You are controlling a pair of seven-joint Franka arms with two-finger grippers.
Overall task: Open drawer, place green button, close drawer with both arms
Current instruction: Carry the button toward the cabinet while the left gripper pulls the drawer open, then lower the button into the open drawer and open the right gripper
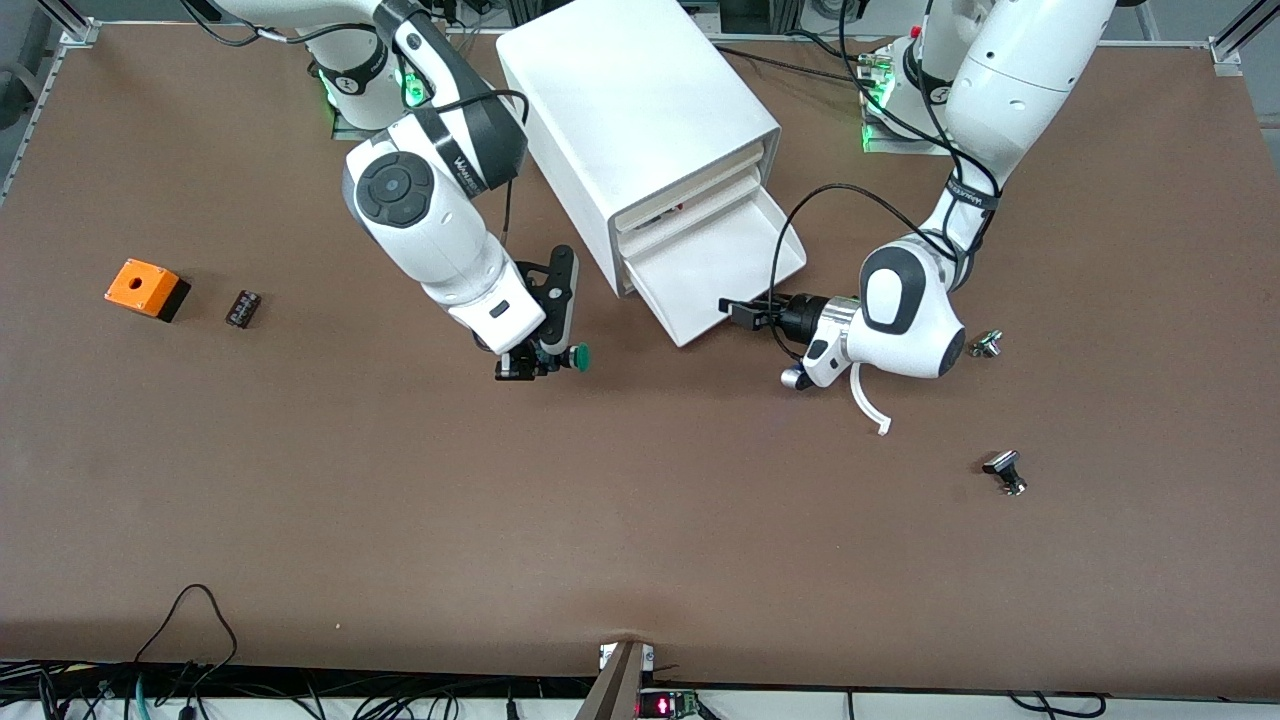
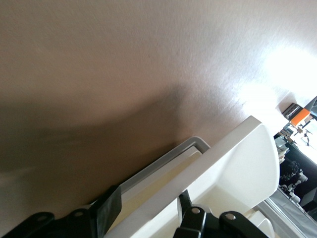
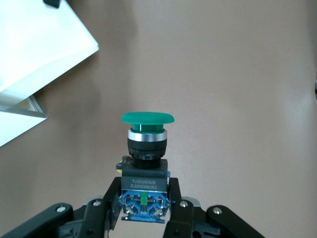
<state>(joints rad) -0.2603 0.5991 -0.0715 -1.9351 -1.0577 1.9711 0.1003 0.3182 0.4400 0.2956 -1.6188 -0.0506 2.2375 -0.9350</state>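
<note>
Scanning the front view from its left edge, an orange box (image 1: 146, 288) with a hole in its top sits on the brown table (image 1: 400, 520) toward the right arm's end, with a small black part (image 1: 243, 308) just beside it.

Next comes the right gripper (image 1: 540, 362), well above the table near the cabinet's front corner. Its jaws are clenched on the button (image 1: 570, 356). The right wrist view shows the grip clearly: the two fingers (image 3: 108, 207) pinch the black-and-blue body at its base, with the green mushroom cap (image 3: 147, 118) pointing away from the wrist.

At the centre stands the white cabinet (image 1: 640, 120). Its lowest drawer (image 1: 720, 265) is pulled out, and the tray looks bare inside.

The left gripper (image 1: 742, 311) is at the drawer's front corner. In the left wrist view its fingers (image 2: 106, 213) sit either side of the drawer's front lip (image 2: 233, 163), but they are slack, not clamped on it.

Toward the left arm's end lie two small black-and-silver parts, one (image 1: 986, 345) close beside the left arm's wrist and another (image 1: 1007, 471) nearer the camera.

The button looks light, rigid and hard-shelled, so it should tolerate a firm pinch. The squared body probably gives flat faces for the fingers, while the rounded, glossy cap would likely slip. Being top-heavy, it may topple when set down in the tray.
</note>
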